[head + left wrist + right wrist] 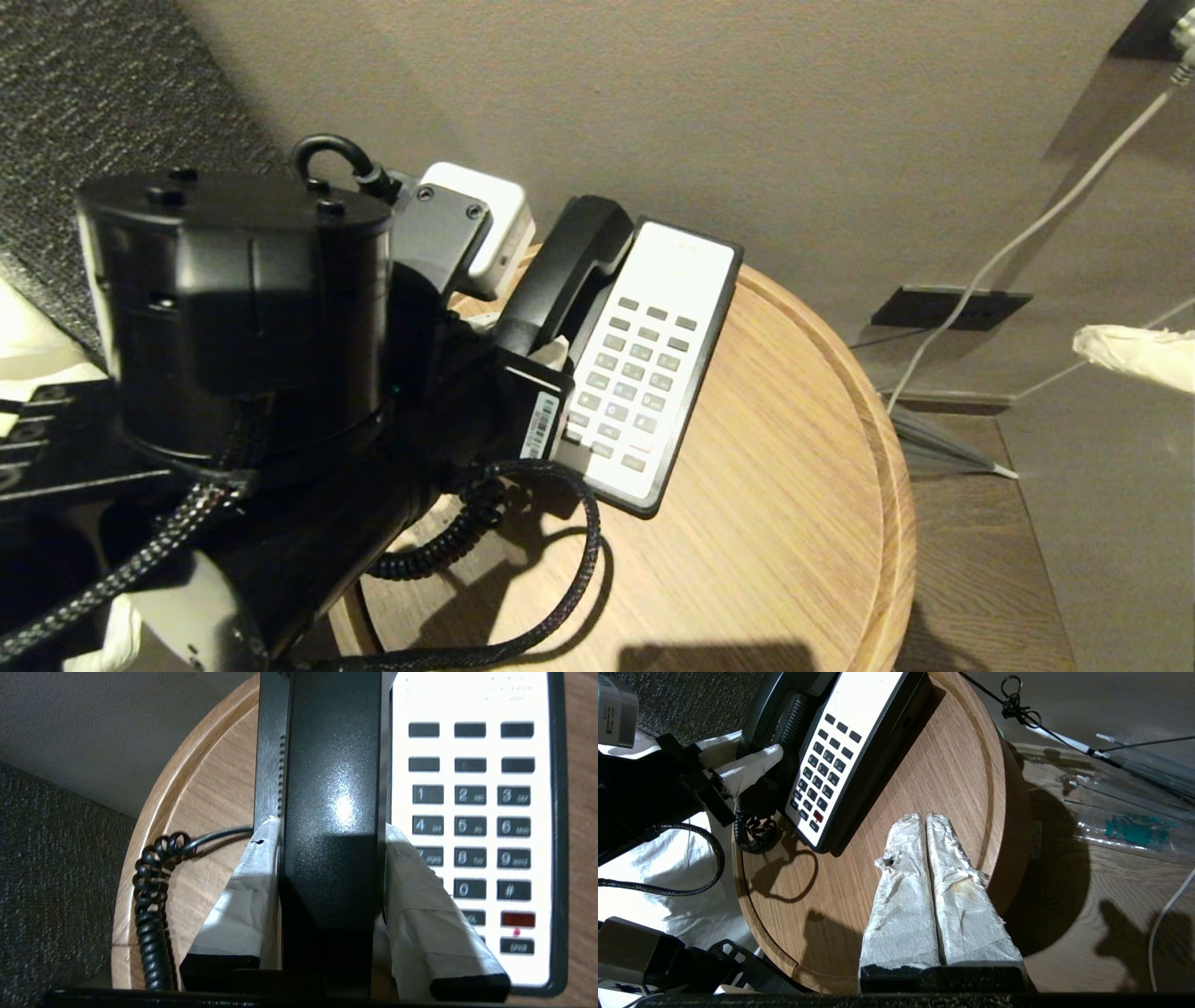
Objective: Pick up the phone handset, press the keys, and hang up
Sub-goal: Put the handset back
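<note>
One phone handset (560, 271), one phone base (653, 373), one coiled cord (152, 914), one round table (794, 523), two grippers: left gripper (329, 858), right gripper (924, 823).

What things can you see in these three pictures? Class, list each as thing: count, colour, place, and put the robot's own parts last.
Phone handset: one, black, along the phone base's left side, clamped between the left tool's fingers.
Phone base: one, white face with black rim and dark keys, on the table.
Coiled cord: one, black, on the table near its edge, beside the handset.
Round table: one, light wood with raised rim, under the phone.
Wall plates: two, black, one low on the wall, one at the top right with a plug in it.
Thin cables: a few, pale, running down the wall to the floor.
Left tool: one, white-wrapped fingers, shut on the handset.
Right tool: one, white-wrapped fingers pressed together, above the table right of the phone.
</note>
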Tool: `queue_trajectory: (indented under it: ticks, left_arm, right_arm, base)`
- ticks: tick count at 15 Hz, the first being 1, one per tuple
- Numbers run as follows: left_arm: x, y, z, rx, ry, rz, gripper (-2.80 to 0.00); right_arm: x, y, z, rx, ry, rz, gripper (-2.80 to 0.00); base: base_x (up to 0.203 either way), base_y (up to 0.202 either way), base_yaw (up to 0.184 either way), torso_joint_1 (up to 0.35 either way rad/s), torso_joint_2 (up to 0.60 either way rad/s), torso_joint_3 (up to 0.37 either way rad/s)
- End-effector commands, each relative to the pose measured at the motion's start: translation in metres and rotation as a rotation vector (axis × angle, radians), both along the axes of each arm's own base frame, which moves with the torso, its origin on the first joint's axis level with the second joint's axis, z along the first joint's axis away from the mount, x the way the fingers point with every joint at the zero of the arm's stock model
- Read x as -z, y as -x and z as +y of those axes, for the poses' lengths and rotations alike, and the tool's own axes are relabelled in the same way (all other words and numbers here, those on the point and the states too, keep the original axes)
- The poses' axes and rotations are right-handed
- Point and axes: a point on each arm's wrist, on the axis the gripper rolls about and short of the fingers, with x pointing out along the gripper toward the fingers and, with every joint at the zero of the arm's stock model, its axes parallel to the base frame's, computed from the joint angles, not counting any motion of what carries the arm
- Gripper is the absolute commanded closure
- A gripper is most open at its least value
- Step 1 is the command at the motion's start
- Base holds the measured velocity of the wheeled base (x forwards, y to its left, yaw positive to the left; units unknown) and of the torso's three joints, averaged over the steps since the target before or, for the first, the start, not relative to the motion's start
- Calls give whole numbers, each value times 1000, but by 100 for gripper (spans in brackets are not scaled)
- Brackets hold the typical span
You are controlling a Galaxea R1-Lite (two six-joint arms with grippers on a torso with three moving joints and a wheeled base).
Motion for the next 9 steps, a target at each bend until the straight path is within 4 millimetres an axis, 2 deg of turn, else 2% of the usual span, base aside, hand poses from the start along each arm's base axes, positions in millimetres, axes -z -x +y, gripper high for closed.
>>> queue_trajectory:
  ticks: [1, 9]
  left_arm:
    - [0, -2, -3, -5, 5, -8, 0]
    - [1, -17, -2, -50, -7, -7, 0]
  right_arm:
    - [0, 0, -1, 2, -2, 1, 0]
    - [1, 0, 0, -1, -1, 2, 0]
  base:
    - [0, 0, 0, 0, 0, 0]
    - [0, 0, 0, 0, 0, 0]
